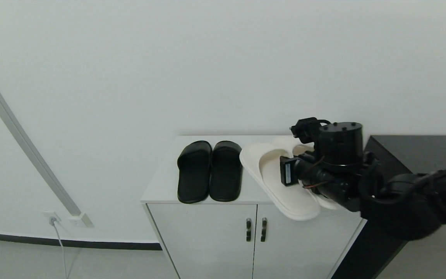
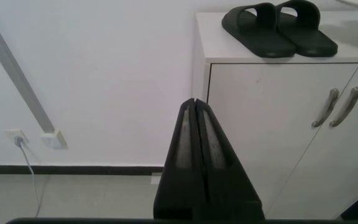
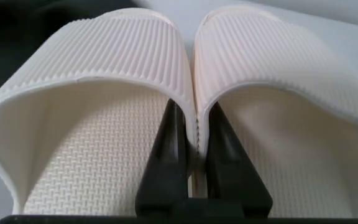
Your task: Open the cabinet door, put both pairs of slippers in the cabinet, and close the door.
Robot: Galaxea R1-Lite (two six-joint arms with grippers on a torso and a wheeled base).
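Black left gripper (image 2: 195, 102), pressed closed and empty, hangs before the white cabinet (image 1: 164, 182) with its doors (image 1: 207, 238) shut. Right gripper (image 3: 194, 107) pinches the cream slippers (image 1: 285, 186) by their adjoining inner walls; that pair juts past the top's front edge. Black slippers (image 1: 209, 172) rest on top, at their 9 o'clock.

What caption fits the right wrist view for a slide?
Right gripper clamped on the adjoining inner walls of the white slippers, gripping both as one pair.

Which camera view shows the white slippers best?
The right wrist view: both white slippers seen close, the right end effector pinching their inner walls together. The head view shows them partly hidden, overhanging the cabinet edge. The left wrist view faces the black slippers.
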